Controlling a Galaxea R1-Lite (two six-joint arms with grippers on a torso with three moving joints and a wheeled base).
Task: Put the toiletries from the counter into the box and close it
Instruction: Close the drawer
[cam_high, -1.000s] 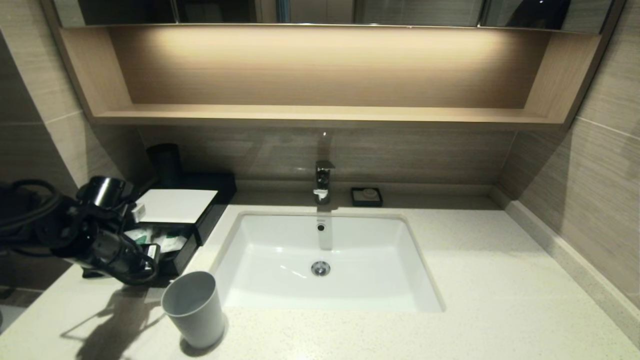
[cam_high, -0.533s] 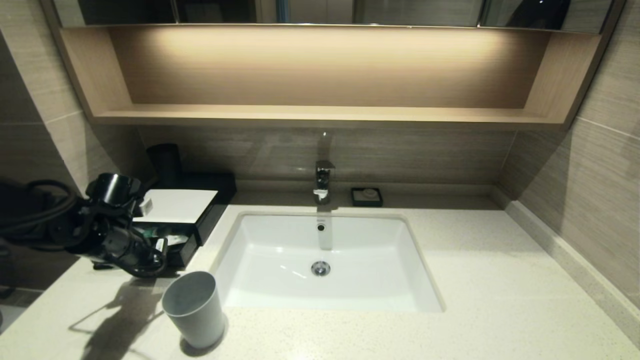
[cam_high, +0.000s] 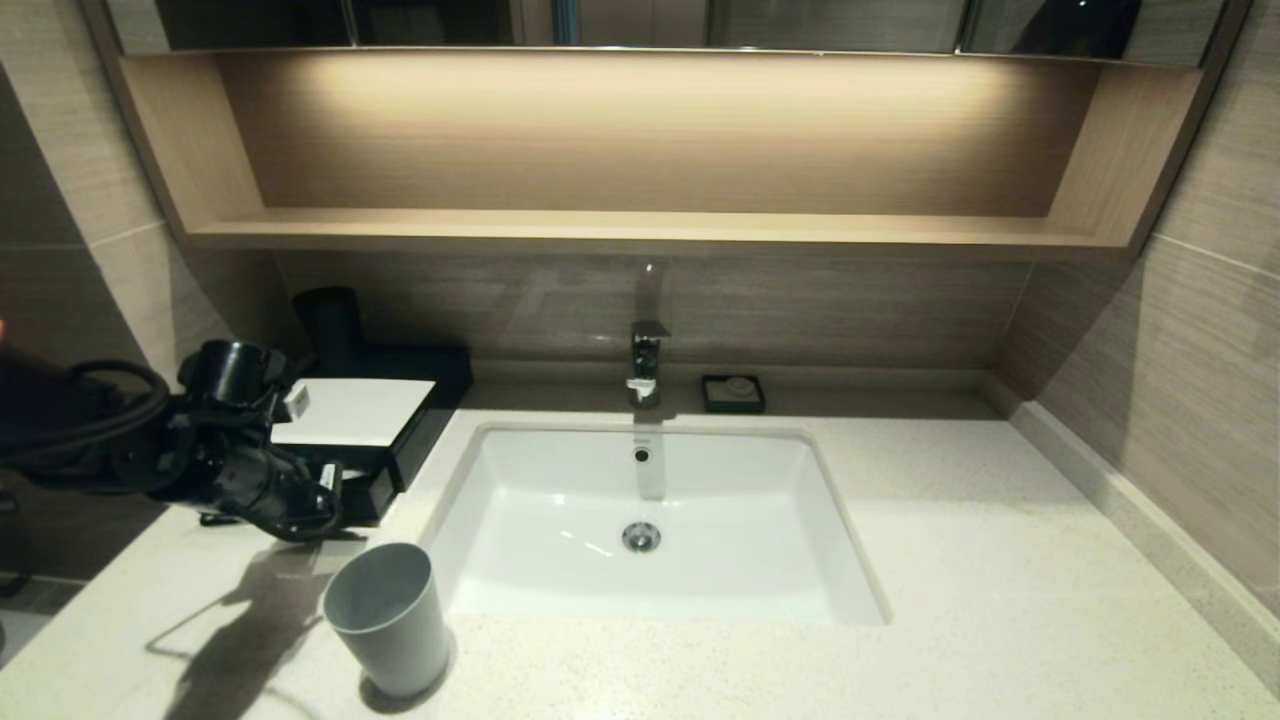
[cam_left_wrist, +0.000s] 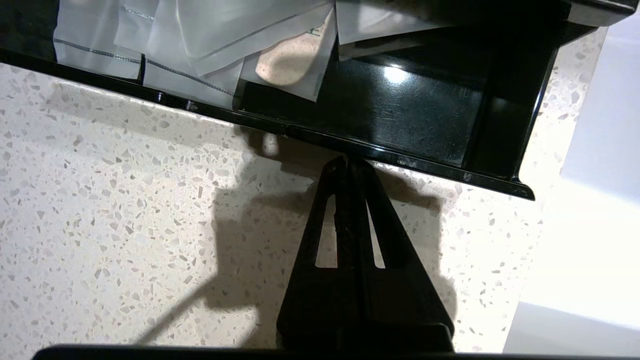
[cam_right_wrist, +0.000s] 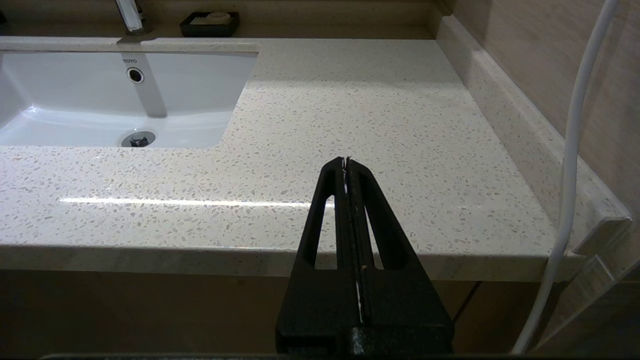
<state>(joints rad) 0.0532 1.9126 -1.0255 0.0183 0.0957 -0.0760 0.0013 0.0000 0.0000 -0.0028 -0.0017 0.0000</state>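
Observation:
The box (cam_high: 352, 411) stands at the back left of the counter (cam_high: 950, 560), black with a white top panel. Its black drawer tray (cam_left_wrist: 425, 115) is slid most of the way in. Several whitish sachets (cam_left_wrist: 200, 45) lie inside the tray; the head view does not show them. My left gripper (cam_high: 338, 495) is shut and empty. In the left wrist view the left gripper (cam_left_wrist: 347, 161) has its tips against the tray's front rim. My right gripper (cam_right_wrist: 346, 161) is shut and empty, low by the counter's front right edge.
A grey plastic cup (cam_high: 388, 615) stands upright on the counter in front of the box, near my left arm. The white sink basin (cam_high: 560, 590) with its faucet (cam_high: 646, 360) is at centre. A small black soap dish (cam_high: 733, 393) sits behind it. A dark cylinder (cam_high: 330, 325) stands behind the box.
My left gripper has moved back and right, pushing the drawer tray into the box. The sachets seen in the tray earlier are now covered in the head view.

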